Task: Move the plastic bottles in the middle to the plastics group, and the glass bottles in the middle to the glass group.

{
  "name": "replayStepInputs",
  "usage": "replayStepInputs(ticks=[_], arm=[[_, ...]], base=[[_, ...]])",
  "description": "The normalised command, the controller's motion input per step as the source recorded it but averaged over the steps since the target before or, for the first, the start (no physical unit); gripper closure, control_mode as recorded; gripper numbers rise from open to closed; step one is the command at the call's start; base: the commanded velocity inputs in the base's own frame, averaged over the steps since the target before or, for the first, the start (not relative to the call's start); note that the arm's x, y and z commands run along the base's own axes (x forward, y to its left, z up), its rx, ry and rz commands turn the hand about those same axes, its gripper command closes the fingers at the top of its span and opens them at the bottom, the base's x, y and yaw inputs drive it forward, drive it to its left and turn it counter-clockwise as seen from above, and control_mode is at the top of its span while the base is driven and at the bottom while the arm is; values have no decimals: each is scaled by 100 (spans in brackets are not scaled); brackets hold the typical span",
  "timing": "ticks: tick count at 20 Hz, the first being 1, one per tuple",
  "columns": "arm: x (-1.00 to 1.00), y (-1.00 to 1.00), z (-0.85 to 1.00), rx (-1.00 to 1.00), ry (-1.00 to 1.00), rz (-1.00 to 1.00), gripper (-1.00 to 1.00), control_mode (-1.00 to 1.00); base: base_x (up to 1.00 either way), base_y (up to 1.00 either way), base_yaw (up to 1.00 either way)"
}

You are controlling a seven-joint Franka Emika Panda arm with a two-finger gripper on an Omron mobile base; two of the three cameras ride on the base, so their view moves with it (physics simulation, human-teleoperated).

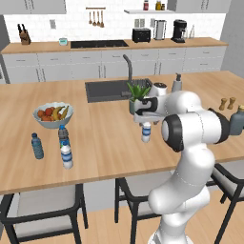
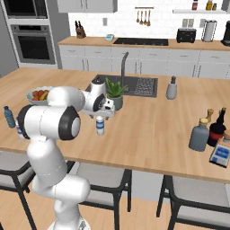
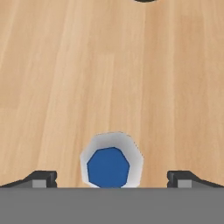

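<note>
From straight above, in the hand view, a small bottle shows as a pale ring around a blue cap, standing upright on the wooden counter. It sits between the two dark fingertips, roughly midway, with clear wood on either side; the jaws stand wide open and grip nothing. Whether the tips are level with the bottle's body or above it cannot be told from this angle.

In the left base view the same bottle stands partly hidden under the gripper, only its lower body and blue label showing. The right base view gives it more fully, just in front of the potted plant by the sink.

To the robot's left, near the fruit bowl, stand an all-blue bottle, a dark-bodied bottle and a white blue-capped bottle close together. In the right base view the arm hides most of these; the all-blue one is plain.

The squat grey-blue bottle with tan stopper stands far right beside a dark bottle; the left base view cuts it off at the frame edge.
</note>
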Motion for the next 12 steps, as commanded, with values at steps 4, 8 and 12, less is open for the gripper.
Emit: replayStepInputs(ticks=[4,8,12], arm=[[14,0,0,0,-3,0,-100,-100],[22,0,0,0,0,0,-100,-100],[23,0,-4,0,1,0,-100,-100]], base=[[0,0,0],[0,0,0],[0,0,0]])
